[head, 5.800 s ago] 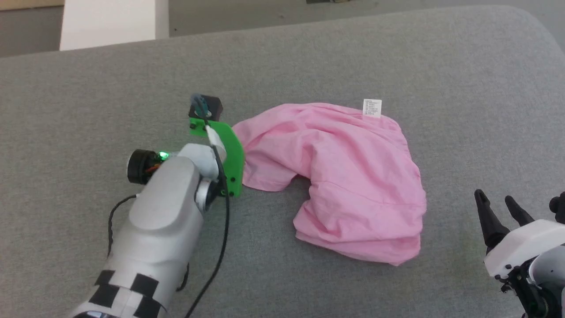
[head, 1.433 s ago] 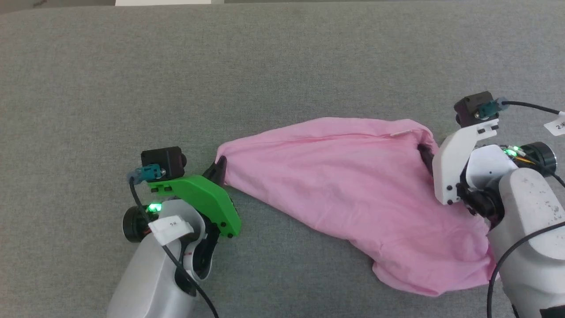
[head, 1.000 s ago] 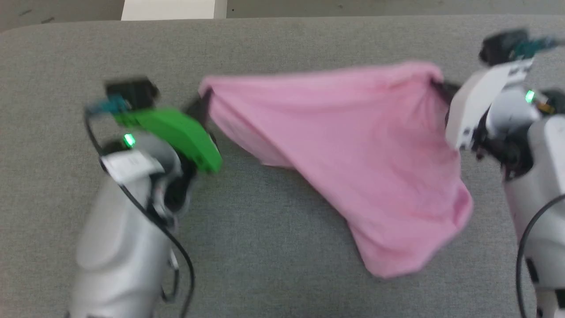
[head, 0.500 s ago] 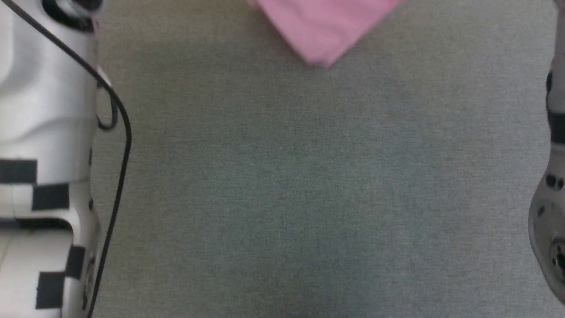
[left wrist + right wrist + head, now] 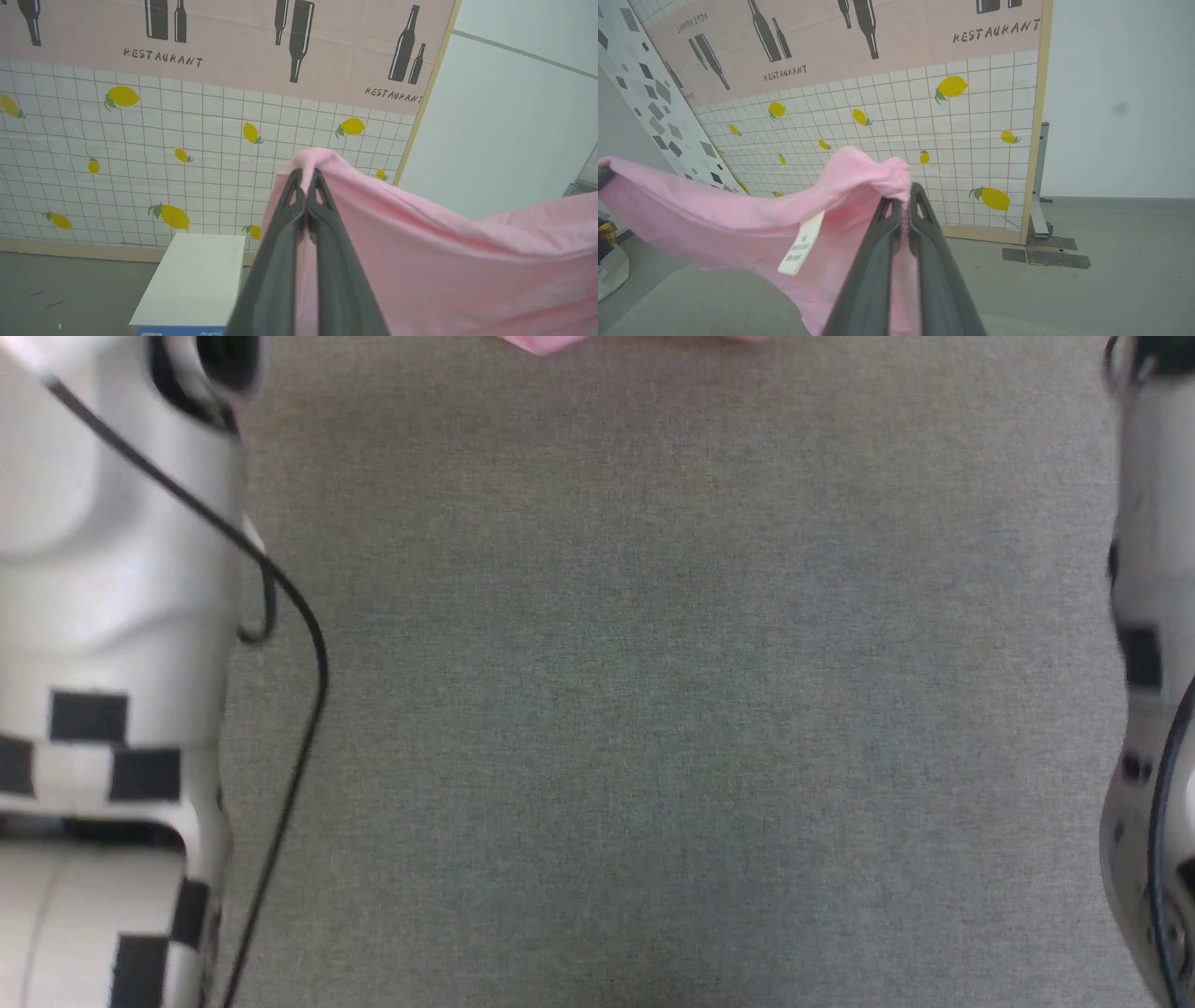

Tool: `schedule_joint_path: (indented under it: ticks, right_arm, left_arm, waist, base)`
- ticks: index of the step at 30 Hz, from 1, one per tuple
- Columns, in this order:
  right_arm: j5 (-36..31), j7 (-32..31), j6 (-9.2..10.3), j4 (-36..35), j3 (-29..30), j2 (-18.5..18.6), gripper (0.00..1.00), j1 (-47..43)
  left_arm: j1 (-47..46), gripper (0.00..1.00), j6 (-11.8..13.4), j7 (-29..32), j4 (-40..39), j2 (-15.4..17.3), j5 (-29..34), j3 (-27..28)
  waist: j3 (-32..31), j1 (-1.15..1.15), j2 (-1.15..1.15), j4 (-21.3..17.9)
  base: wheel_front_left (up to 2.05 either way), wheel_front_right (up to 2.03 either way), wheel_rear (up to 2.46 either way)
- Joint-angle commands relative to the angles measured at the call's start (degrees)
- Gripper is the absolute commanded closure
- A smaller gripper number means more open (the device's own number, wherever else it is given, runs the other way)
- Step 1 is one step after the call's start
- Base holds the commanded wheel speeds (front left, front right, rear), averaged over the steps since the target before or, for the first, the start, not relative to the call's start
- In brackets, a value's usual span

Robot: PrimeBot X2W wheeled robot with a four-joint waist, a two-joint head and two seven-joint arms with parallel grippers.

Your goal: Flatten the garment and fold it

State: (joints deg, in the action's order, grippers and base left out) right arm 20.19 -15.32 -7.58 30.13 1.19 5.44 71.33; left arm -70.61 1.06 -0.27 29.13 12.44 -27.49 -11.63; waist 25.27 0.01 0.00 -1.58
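left gripper (image 5: 307, 179) closed tight on pink garment (image 5: 420, 261) corner; right gripper (image 5: 903, 198) pinched on gathered edge beside white tag (image 5: 802, 243). garment hangs stretched between them, above grey fabric-covered table (image 5: 653, 709). judged best: hold even tension, level both corners, lower hanging end first, lay smooth.

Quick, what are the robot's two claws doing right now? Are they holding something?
Left gripper: shut on an edge of the pink garment.
Right gripper: shut on the pink garment's gathered edge.

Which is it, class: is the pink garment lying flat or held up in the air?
Held up. The left gripper and right gripper each pinch an edge of the garment, which hangs spread between them.
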Motion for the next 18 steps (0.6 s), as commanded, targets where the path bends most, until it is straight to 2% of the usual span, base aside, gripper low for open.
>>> schedule_joint_path:
  ticks: [1,5,9,15,18]
  right_arm:
    - [1.9,1.0,0.09,-1.7,-1.1,1.3,1.00,-4.2]
    - [7.4,2.2,0.09,-7.5,-4.1,3.8,1.00,-16.4]
    - [11.8,2.1,0.09,-14.4,-5.5,6.6,1.00,-30.5]
    - [14.6,-2.3,0.09,-25.4,-4.5,8.4,1.00,-54.1]
    - [14.7,-6.7,0.09,-30.0,-4.1,8.1,1.00,-65.1]
  left_arm:
    - [3.8,1.00,-0.4,-1.2,-0.5,0.0,-0.4,-0.1]
    - [15.6,1.00,-0.1,-4.6,-3.5,-0.7,-2.0,0.4]
    - [29.4,1.00,1.9,-6.6,-8.7,-1.6,-3.9,1.6]
    - [50.0,1.00,4.0,-4.2,-16.4,-2.4,-6.4,0.7]
    - [59.3,1.00,5.4,-1.3,-19.0,-1.5,-7.3,0.3]
  waist:
    - [-1.3,-0.01,0.00,0.5]
    - [-4.9,-0.01,0.00,1.1]
    - [-9.5,-0.01,0.00,2.0]
    - [-15.8,-0.01,0.00,3.9]
    - [-18.2,-0.01,0.00,4.4]
  base:
    - [0.00,0.00,0.00]
    - [0.00,0.00,0.00]
    - [0.00,0.00,0.00]
    - [0.00,0.00,0.00]
    - [0.00,0.00,0.00]
